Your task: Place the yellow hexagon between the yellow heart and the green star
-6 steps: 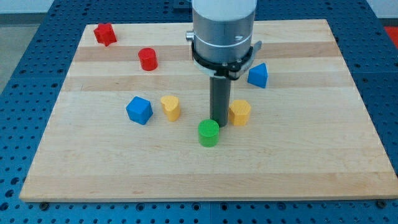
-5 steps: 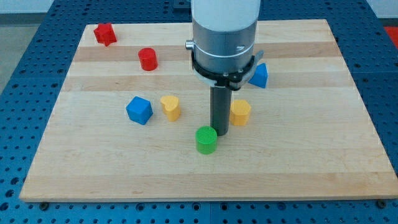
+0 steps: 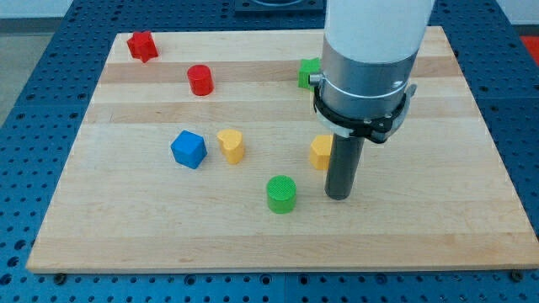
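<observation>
Yellow hexagon (image 3: 320,152) upright on table (image 3: 472,202), half hidden behind rod, right of yellow heart (image 3: 231,146). My tip (image 3: 338,196) has shifted rightward off green cylinder (image 3: 281,194), now below-right of hexagon; green star (image 3: 308,73) uncovered at view's top

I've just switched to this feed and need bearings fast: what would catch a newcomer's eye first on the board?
The big grey-and-white arm body dominates the view's upper right, its dark rod ending in my tip just right of the green cylinder and below the yellow hexagon, which the rod partly hides. Left of centre, the yellow heart sits beside a blue cube; the green star peeks out beside the arm.
</observation>
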Robot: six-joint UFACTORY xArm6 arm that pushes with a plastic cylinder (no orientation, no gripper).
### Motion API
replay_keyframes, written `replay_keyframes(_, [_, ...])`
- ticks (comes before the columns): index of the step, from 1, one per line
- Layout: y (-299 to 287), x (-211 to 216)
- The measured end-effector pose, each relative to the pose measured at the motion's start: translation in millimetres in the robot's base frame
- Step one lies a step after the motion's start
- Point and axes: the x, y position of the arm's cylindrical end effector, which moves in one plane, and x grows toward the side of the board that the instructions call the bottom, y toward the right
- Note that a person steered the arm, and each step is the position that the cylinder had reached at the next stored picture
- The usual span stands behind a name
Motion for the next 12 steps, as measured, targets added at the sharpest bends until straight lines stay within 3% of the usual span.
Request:
replay_keyframes(4, [0.0,-49.5])
replay_keyframes(12, [-5.8,-67.3])
